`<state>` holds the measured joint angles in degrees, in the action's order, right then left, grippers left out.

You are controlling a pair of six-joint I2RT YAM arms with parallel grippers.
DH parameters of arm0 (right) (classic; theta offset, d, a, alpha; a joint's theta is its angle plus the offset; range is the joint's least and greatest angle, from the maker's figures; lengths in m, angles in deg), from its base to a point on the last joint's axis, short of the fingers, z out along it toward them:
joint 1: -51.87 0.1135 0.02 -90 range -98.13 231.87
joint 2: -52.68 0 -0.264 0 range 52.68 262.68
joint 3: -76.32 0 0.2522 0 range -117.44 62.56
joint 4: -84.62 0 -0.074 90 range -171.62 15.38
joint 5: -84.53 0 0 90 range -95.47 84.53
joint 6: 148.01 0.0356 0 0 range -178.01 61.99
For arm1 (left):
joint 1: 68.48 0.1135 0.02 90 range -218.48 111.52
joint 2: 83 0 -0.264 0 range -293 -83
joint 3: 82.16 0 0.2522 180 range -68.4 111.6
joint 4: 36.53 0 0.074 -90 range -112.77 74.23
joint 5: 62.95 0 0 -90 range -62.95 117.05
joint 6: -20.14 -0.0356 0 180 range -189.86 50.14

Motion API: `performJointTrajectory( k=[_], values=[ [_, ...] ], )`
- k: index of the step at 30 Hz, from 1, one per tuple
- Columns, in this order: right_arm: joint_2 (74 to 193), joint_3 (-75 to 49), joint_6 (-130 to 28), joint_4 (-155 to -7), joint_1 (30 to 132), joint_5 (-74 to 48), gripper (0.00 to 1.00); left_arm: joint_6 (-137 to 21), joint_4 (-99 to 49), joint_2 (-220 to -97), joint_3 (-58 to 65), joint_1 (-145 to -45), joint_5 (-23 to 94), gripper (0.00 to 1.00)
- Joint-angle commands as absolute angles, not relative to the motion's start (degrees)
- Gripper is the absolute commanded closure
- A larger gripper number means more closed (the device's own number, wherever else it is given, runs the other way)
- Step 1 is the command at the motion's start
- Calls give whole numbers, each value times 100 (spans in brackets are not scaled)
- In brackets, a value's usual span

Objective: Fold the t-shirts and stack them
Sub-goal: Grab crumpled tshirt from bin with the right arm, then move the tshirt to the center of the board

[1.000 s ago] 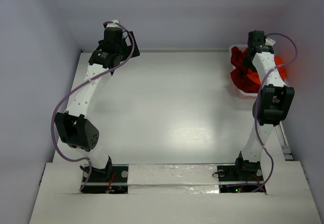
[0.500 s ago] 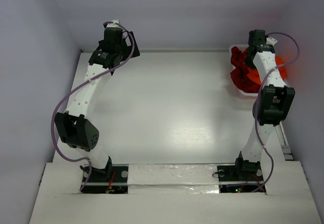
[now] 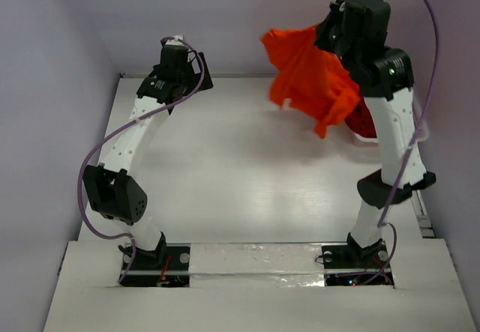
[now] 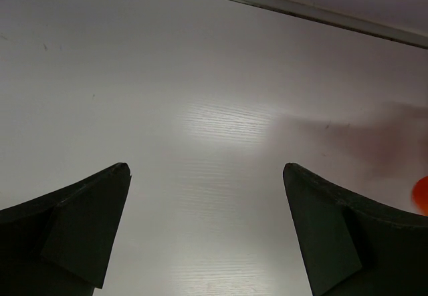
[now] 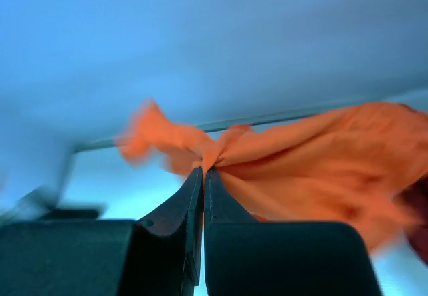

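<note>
right gripper pinching bunched orange t-shirt, held high over table far-right corner, crimson t-shirt under it, left gripper spread wide above table far-left

At the far right corner, the orange tee and right arm hide most of the crimson tee. The right wrist view is blurred. The left wrist view's right edge crops an orange patch.

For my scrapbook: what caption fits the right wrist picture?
Right claw pinching the orange tee in mid-air.
</note>
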<state>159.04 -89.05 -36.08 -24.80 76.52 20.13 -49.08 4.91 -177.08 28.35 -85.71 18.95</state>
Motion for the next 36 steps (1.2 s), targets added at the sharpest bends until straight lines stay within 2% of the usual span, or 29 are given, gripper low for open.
performJointTrajectory(
  k=[1,4,5,8,13,18,25,30,36],
  values=[
    [15289,-8933,-3963,-2720,8339,1519,100,-4789,369,-17388,2714,-8632,2001,1],
    [14972,-8651,-4218,-3256,8956,842,100,-4727,289,-17239,2390,-8694,1984,1],
    [14936,-8624,-4297,-3431,9428,824,100,-4710,281,-17195,2197,-8694,1949,1],
    [15005,-8738,-4605,-3320,9958,929,100,-4587,114,-16836,1775,-8755,1852,1],
    [14962,-8247,-4632,-3196,10074,771,100,-4446,69,-16553,1571,-8755,1843,1],
    [14979,-7702,-4615,-3126,10136,692,100,-4454,289,-16597,1861,-8755,1808,1],
    [15436,-7894,-4307,-2599,10136,1139,100,-4481,438,-16676,2230,-8755,1782,1],
    [16315,-8457,-4026,-1755,10083,1606,100,-4463,448,-16755,2248,-8755,1826,1],
    [16403,-7587,-3780,-2124,9846,1185,100,-4455,360,-16685,2064,-8755,1835,1]
  ],
)
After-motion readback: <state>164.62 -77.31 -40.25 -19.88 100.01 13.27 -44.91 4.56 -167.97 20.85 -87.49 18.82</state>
